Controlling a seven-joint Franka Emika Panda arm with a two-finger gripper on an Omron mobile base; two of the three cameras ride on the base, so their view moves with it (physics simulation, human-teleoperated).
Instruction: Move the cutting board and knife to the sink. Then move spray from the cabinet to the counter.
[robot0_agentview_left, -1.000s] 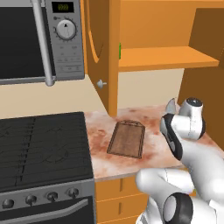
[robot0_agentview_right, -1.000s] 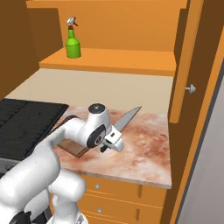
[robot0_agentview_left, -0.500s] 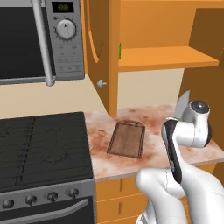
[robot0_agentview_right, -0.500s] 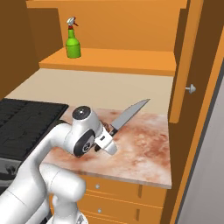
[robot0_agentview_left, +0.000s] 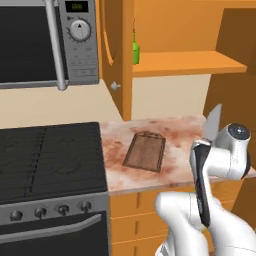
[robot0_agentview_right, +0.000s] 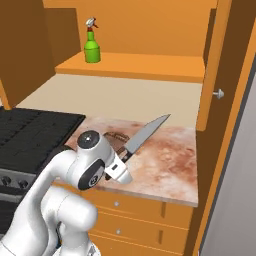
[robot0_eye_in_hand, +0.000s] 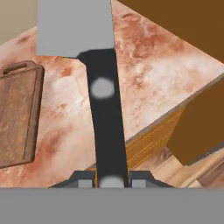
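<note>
Qty: 1 knife (robot0_agentview_right: 146, 133), 1 cutting board (robot0_agentview_left: 145, 151) on counter (robot0_agentview_right: 167, 162), 1 spray (robot0_agentview_right: 91, 40) on cabinet (robot0_agentview_right: 150, 65) shelf. Gripper (robot0_eye_in_hand: 112, 180) clamps knife handle, raised above counter edge, blade apparently angled upward.

Matt wooden cutting board (robot0_agentview_left: 145, 151) on glossy marbled stone counter (robot0_agentview_left: 175, 130).

Setting: rendered domestic kitchen. Evidence: black stove top (robot0_agentview_left: 50, 155) with a knob row and oven door handle below; microwave (robot0_agentview_left: 47, 42) mounted above it. Marbled pinkish-brown counter (robot0_agentview_right: 165, 160) over orange wooden drawers (robot0_agentview_right: 135, 212). Orange wall cabinet (robot0_agentview_right: 135, 65), door open, green spray (robot0_agentview_right: 91, 47) on its shelf. Wooden cutting board (robot0_agentview_left: 145, 151) lying flat on counter.
</note>
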